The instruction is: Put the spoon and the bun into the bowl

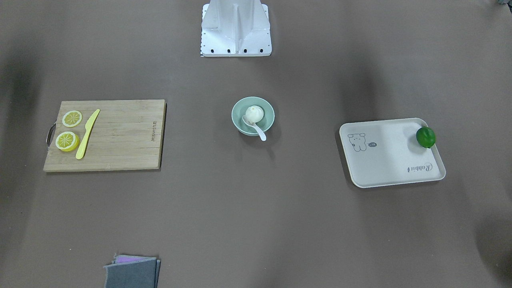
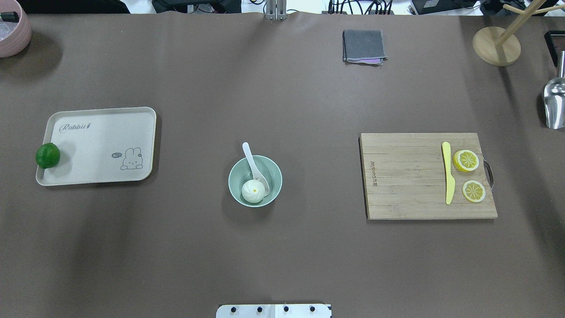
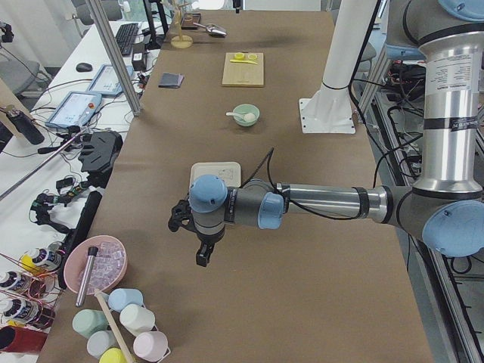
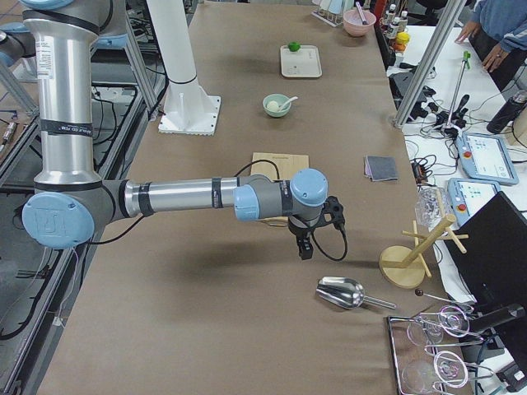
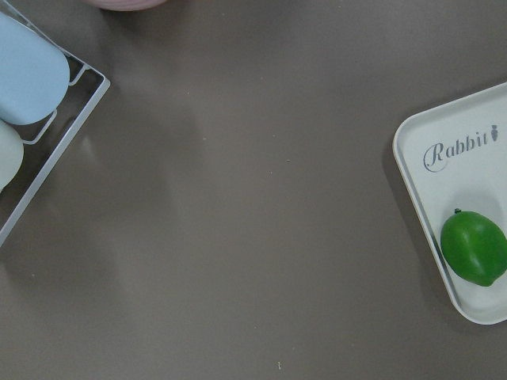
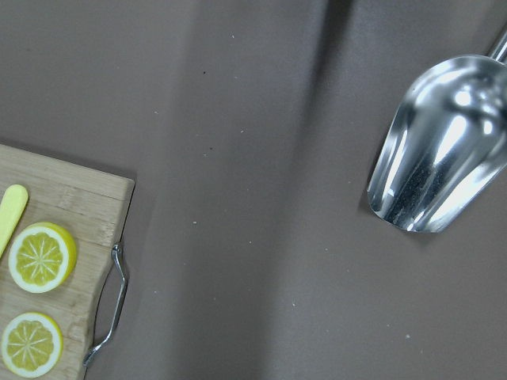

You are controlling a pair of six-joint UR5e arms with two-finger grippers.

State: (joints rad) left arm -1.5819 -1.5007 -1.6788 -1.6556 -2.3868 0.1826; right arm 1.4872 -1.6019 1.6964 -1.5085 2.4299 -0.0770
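Observation:
The pale mint-green bowl (image 2: 273, 171) stands at the table's middle, also in the front view (image 1: 268, 116). The white bun (image 2: 253, 190) (image 1: 254, 113) lies inside it. The white spoon (image 2: 251, 160) (image 1: 259, 131) rests in the bowl with its scoop beside the bun and its handle over the rim. My left gripper (image 3: 203, 253) hangs far off past the tray, near the table's left end. My right gripper (image 4: 305, 247) hangs past the cutting board at the right end. Both show only in side views, so I cannot tell if they are open or shut.
A cream tray (image 2: 97, 132) holding a green lime (image 2: 47, 155) sits on the left. A cutting board (image 2: 406, 185) with a yellow knife (image 2: 448, 172) and lemon slices (image 2: 466, 160) sits on the right. A folded grey cloth (image 2: 363, 46) and a metal scoop (image 2: 555, 104) lie farther out.

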